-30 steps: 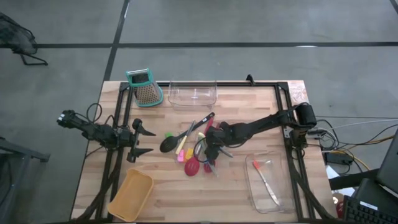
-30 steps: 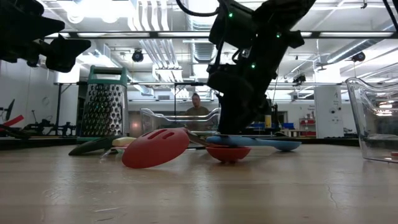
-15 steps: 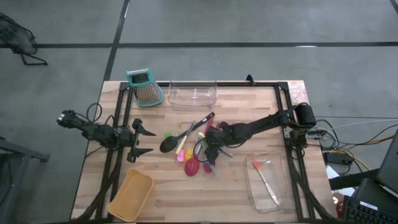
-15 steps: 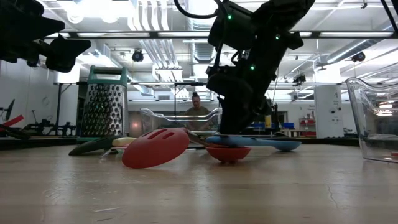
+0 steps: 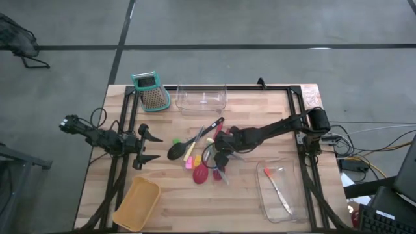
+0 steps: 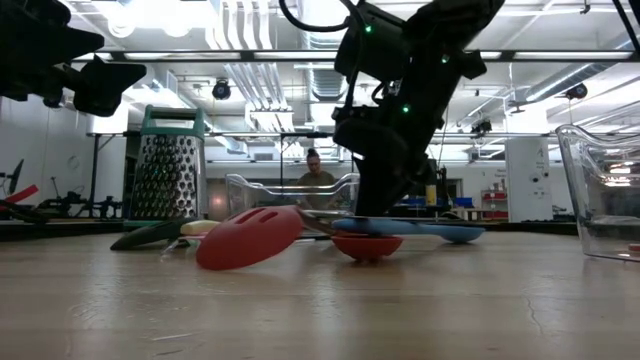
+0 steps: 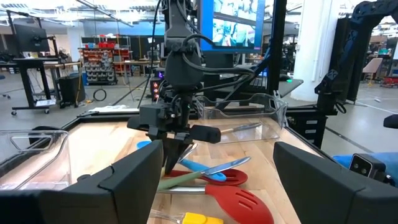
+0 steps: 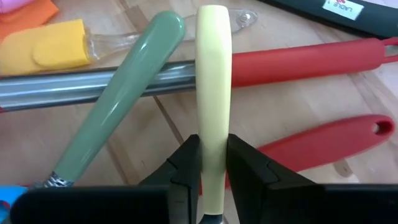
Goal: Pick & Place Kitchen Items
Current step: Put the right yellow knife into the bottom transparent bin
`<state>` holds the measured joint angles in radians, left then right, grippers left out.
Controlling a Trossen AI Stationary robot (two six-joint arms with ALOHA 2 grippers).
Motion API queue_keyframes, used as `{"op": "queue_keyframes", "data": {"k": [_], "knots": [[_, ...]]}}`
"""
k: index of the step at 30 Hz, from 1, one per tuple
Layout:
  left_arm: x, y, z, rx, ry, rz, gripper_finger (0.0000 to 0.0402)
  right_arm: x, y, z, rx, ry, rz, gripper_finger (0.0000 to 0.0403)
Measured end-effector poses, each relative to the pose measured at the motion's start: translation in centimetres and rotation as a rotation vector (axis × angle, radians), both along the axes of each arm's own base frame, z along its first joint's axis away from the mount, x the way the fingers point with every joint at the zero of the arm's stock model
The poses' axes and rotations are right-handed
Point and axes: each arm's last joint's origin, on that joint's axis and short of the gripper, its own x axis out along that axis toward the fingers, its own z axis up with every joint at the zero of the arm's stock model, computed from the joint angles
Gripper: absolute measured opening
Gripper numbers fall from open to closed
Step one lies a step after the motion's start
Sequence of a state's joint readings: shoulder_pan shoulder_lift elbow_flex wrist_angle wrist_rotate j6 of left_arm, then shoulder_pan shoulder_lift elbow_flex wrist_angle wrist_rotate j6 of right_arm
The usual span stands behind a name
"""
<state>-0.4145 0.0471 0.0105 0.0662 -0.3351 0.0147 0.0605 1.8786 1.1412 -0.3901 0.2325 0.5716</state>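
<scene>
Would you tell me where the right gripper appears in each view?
High: right gripper at table centre, on utensil pile.
Low: gripper centre, behind red spoon.
Left wrist: gripper left of centre, pointing down.
Right wrist: gripper bottom centre, shut on cream handle.
Landmark: red slotted spatula beside it.

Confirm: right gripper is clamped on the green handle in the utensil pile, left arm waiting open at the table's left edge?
Not quite. The right wrist view shows the right gripper shut on the pale yellow handle; the green handle lies beside it, ungripped. The left gripper does wait open at the left edge.
</scene>
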Motion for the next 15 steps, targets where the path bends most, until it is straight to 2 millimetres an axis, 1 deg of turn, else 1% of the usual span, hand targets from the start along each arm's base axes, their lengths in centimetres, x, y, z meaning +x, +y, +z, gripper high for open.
{"op": "queue_keyframes", "data": {"k": [7, 15], "knots": [[0.0, 0.0, 0.0, 0.0, 0.0, 0.0, 0.0312, 0.2, -0.1, 1.1, -0.006, -0.001, -0.001, 0.005], [0.0, 0.0, 0.0, 0.0, 0.0, 0.0, 0.0312, 0.4, -0.2, 2.8, -0.054, 0.042, -0.016, 0.0055]]}}
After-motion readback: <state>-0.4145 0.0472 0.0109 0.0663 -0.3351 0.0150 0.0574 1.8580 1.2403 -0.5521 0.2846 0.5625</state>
